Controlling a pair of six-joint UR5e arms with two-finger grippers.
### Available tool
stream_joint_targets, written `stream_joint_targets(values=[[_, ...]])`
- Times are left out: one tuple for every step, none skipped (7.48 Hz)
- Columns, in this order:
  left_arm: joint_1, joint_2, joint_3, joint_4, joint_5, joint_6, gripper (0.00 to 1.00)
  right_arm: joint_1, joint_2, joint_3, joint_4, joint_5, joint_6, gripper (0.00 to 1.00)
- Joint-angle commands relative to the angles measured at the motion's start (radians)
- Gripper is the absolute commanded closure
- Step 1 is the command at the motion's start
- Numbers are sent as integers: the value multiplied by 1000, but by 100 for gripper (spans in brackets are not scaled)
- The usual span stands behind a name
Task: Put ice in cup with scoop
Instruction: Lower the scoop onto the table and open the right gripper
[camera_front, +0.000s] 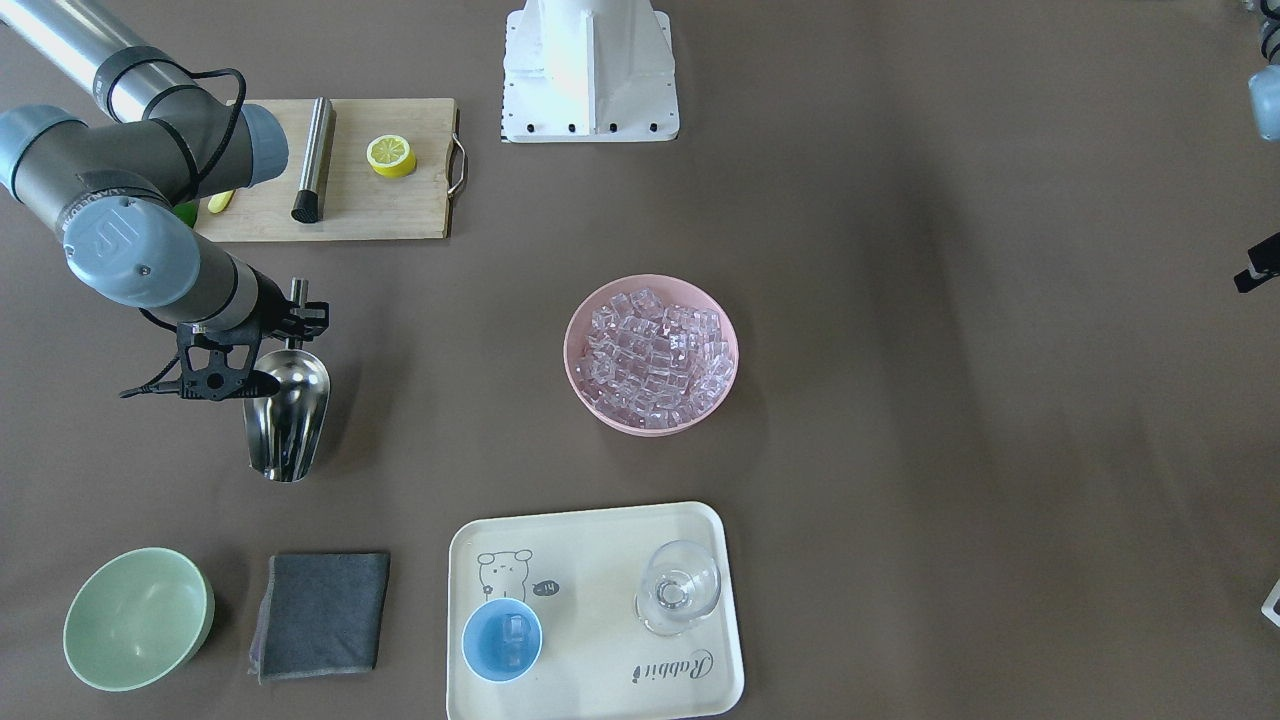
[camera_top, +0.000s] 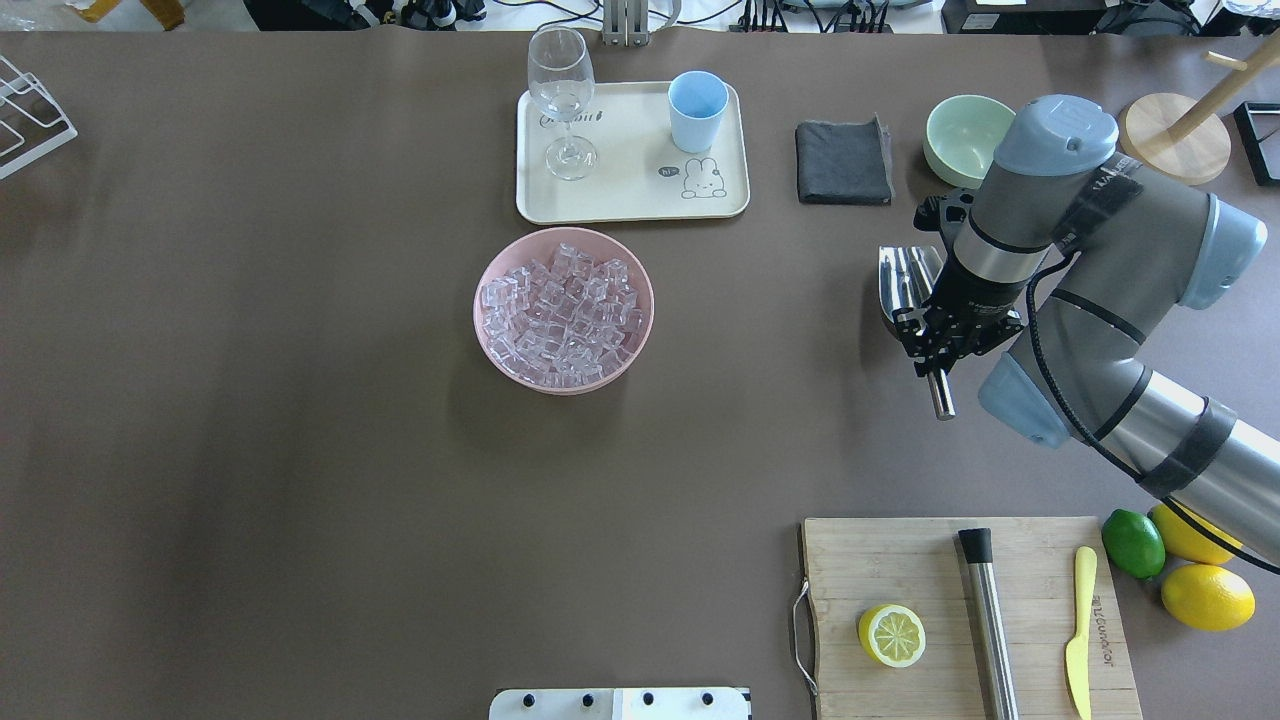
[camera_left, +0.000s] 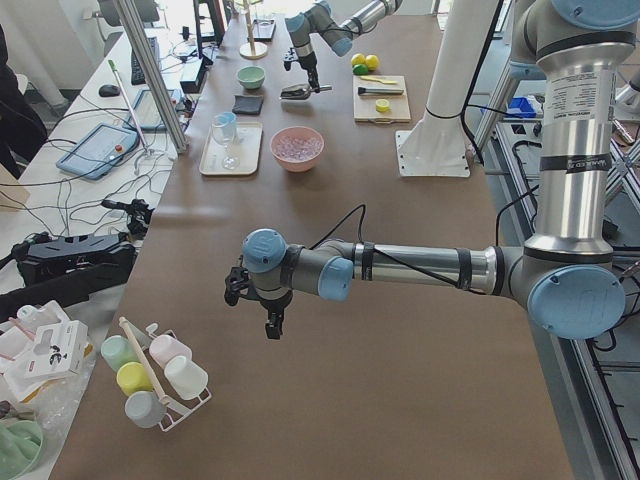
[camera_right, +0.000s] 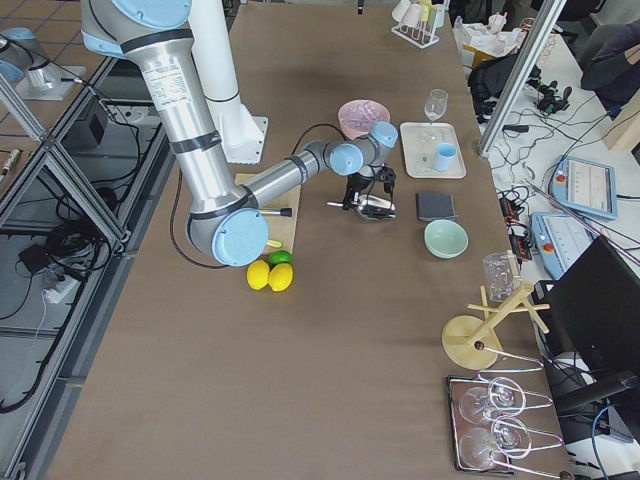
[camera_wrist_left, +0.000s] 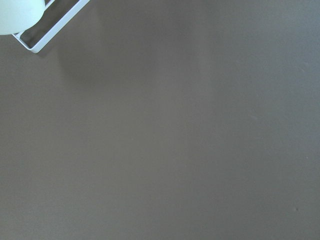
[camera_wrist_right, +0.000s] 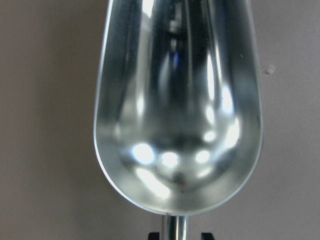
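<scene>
Listing a shiny stainless-steel scoop (camera_front: 287, 420) with a short tubular handle: rigid, slick, light; best held by the handle. Its trough is empty. The right gripper (camera_wrist_right: 179, 236) jaws straddle that handle, seemingly released. Left gripper (camera_left: 270, 322): empty, jaw state not discernible. Clear pinkish ice cubes (camera_front: 655, 355), slippery, are heaped in a pink round bowl (camera_front: 572, 345), well aside of the jaws. The small light-blue cup (camera_front: 502, 640), farther off on a cream tray (camera_front: 600, 610), holds a few cubes.

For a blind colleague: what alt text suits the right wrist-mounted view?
An empty, shiny stainless-steel scoop fills the frame against the brown table, its tubular handle leaving the bottom edge between the black fingers of the right gripper.
</scene>
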Motion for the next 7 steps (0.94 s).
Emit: stream_joint_targets(values=[[0,0,2,0,1,1,3,1,-8,32,-2,33,-10,3],[0,0,2,-2,1,1,3,10,-17,42,-2,35,-33,3],[0,0,2,-2,1,1,3,27,-15,82,-21,45,-35,0],[0,0,2,0,1,1,3,60,-28,96,-26,67,-42,0],[0,0,-2,-2,1,-1,3,79,-40,96,-25,72,-46,0],[0,0,-4,-3,1,2,3,125,-57,98,-28,73,-52,0],[0,0,2,-3,1,2,3,169,-104,104,-28,67,-141,0]])
